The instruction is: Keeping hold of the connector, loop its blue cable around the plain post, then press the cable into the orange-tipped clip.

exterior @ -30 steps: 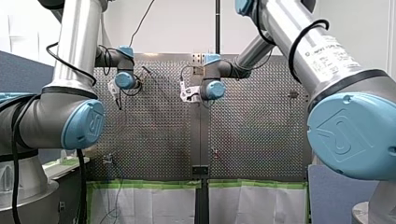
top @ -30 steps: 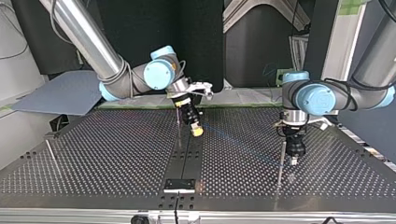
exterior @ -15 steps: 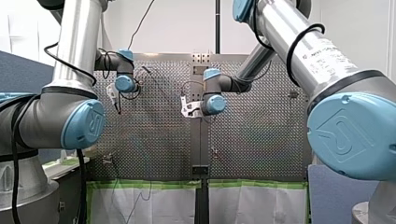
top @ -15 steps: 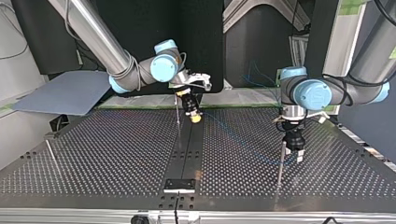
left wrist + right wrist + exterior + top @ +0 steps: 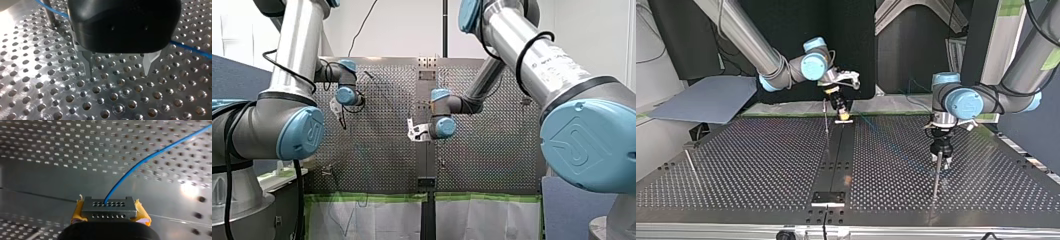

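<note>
In the right wrist view my right gripper [image 5: 108,217] is shut on a dark grey connector [image 5: 108,208], its yellow pads [image 5: 78,210] on either side. A blue cable [image 5: 150,157] leaves the connector's face and runs off over the perforated table. In the top view that gripper [image 5: 843,116] hangs at the far middle of the table. My left gripper [image 5: 117,71] is open just above the holes with nothing between its fingers. The blue cable [image 5: 190,48] passes behind it to a plain metal post [image 5: 48,13]. In the top view my left gripper [image 5: 942,161] stands right behind that post [image 5: 936,181].
A thin upright rod [image 5: 826,125] stands beside my right gripper. Another rod [image 5: 692,167] leans at the top view's left. A dark strip runs down the table's middle to a black plate [image 5: 828,198] at the near edge. A grey board [image 5: 706,100] lies beyond the table.
My left gripper has opened and slid a little to the top view's left, up against the post. My right gripper has carried the connector toward the far edge, drawing the cable along.
</note>
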{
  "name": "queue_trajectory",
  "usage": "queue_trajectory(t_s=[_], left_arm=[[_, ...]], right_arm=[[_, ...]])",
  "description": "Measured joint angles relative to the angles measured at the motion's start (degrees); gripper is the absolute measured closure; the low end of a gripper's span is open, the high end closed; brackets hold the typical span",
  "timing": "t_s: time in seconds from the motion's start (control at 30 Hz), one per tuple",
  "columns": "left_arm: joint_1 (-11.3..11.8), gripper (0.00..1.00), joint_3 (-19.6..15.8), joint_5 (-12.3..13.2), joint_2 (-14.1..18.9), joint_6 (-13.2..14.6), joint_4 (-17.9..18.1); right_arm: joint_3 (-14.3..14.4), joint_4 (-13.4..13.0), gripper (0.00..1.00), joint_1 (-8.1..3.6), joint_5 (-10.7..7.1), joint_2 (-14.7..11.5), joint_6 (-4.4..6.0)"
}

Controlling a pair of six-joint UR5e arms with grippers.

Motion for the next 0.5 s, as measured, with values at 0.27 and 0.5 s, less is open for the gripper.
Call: queue_trajectory(t_s=[0.27, 0.5], left_arm=[[0.13, 0.02, 0.01, 0.17, -0.15, -1.01, 0.06], [0.36, 0.02, 0.00, 0.18, -0.22, -1.89, 0.09]], right_arm=[[0.03, -0.83, 1.00, 0.04, 1.24, 4.06, 0.06], [0.04, -2.58, 1.00, 0.01, 3.89, 8.42, 0.20]])
